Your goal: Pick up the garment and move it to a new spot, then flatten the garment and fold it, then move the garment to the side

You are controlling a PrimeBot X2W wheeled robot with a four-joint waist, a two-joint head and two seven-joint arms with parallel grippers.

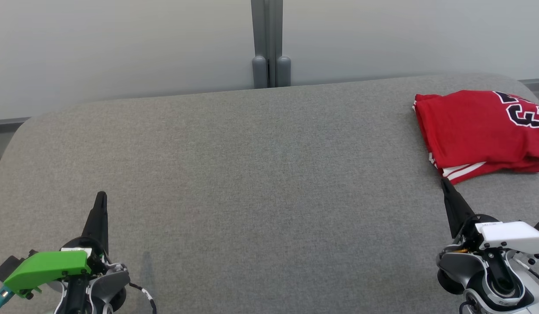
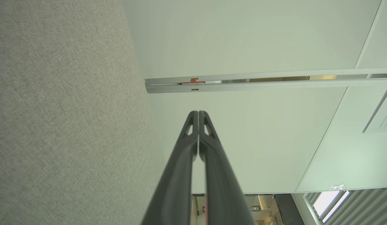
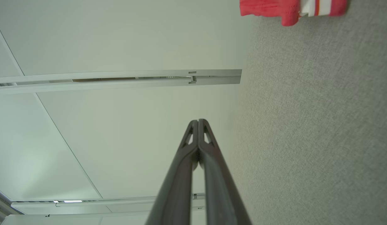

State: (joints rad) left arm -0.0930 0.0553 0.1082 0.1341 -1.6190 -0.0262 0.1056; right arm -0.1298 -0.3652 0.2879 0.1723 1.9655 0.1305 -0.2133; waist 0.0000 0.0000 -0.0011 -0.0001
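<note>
A red garment (image 1: 478, 126) with white trim and a dark number lies folded at the far right of the grey padded table (image 1: 260, 174). Its edge (image 3: 287, 9) shows at the top of the right wrist view. My right gripper (image 1: 443, 181) is shut and empty, its tip just short of the garment's near corner. My left gripper (image 1: 101, 195) hovers at the lower left, also shut with nothing in it. Both wrist views show the fingers pressed together, left gripper (image 2: 198, 113), right gripper (image 3: 198, 121).
A pale partition wall (image 1: 121, 48) with a grey vertical post (image 1: 271, 43) runs behind the table. The table's rounded far corners curve off at left and right. The garment reaches the head view's right edge.
</note>
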